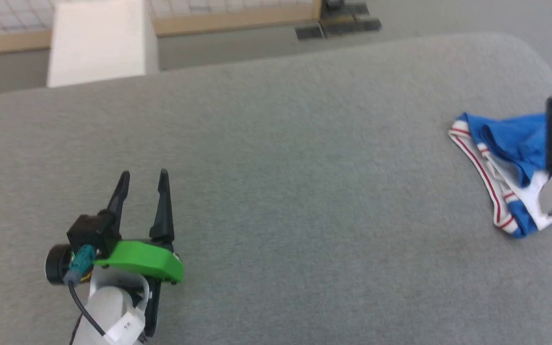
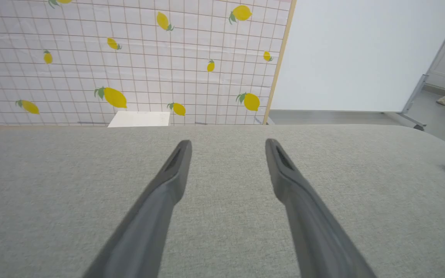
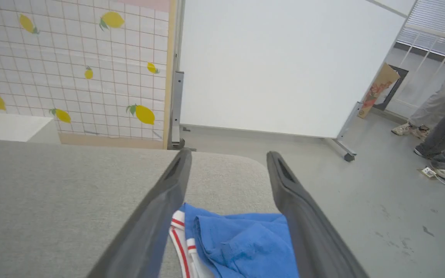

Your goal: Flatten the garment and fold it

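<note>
Since the shirt (image 1: 506, 143) is thin jersey, I judge it light, limp and easy to drag. It will not keep any shape by itself, and a pinch may catch more than one layer. It lies in a crumpled heap at the right edge of the head view, near the table's rounded far corner. Blue folds sit on top, with a white sleeve and its red-striped cuff turned toward the middle of the frame. That striped hem looks like the best place to take hold: it is thicker, easy to pick out, and leads to a sleeve that can be pulled out flat.

The right gripper (image 3: 229, 153) has its jaws spread wide. In the right wrist view the heap lies low in the frame between the two fingers, and nothing is pinched. The left gripper (image 1: 144, 173) is also spread wide, at the lower left of the head view over bare table, well apart from the shirt.

The table (image 1: 304, 167) is covered in grey woven cloth, which probably gives some grip against sliding. Beyond it stand a white box (image 1: 98, 40), a gridded wall with lemons (image 2: 129, 58) and a white panel (image 3: 284, 65). A person's legs (image 3: 439, 112) show at the right of the right wrist view, on the grey floor (image 3: 381, 208).
</note>
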